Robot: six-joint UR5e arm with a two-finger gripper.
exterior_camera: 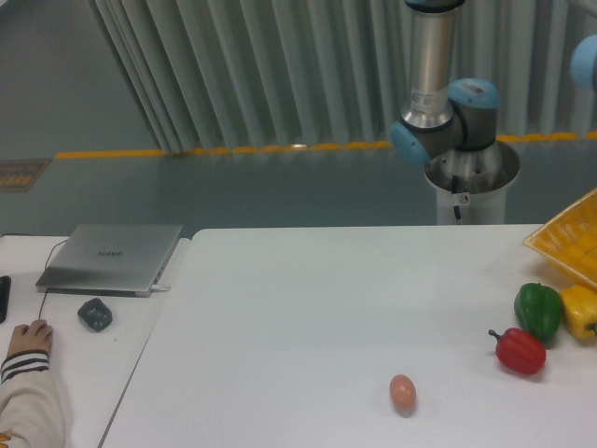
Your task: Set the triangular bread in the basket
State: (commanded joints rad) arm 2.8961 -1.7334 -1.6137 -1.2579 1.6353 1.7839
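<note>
Looking across your white table (pixel 308 308), you see it fill the foreground, with a grey floor, a yellow floor stripe (pixel 224 149) and pleated grey curtains (pixel 270 65) behind. Only the arm's (pixel 438 93) base and lower joints show, so the pincer is out of view and its state cannot be told. One corner of the basket (pixel 571 245) enters at the right edge. The triangular bread is nowhere visible. Count one green pepper (pixel 538 311), one yellow pepper (pixel 581 313), one red pepper (pixel 520 351) and one egg (pixel 402 392). On the side desk lie one laptop (pixel 112 257), one mouse (pixel 94 314) and one person's hand (pixel 28 336).
</note>
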